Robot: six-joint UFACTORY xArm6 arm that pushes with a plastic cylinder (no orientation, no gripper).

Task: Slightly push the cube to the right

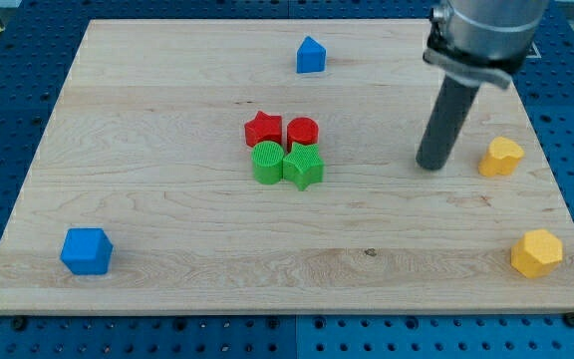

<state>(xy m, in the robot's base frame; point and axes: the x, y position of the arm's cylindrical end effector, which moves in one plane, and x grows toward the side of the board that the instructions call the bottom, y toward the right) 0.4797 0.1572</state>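
A blue cube [87, 250] sits near the board's bottom left corner. My tip [431, 166] rests on the board at the view's right, far to the right of the cube and above its level. It touches no block. The nearest block to the tip is a yellow block [501, 157] a short way to its right.
A red star [263, 129], a red cylinder [303, 131], a green cylinder [266, 163] and a green star [304, 166] cluster at the middle. A blue house-shaped block [310, 55] lies near the top. A yellow hexagon [537, 251] sits at the bottom right. The wooden board [167, 199] ends at blue pegboard.
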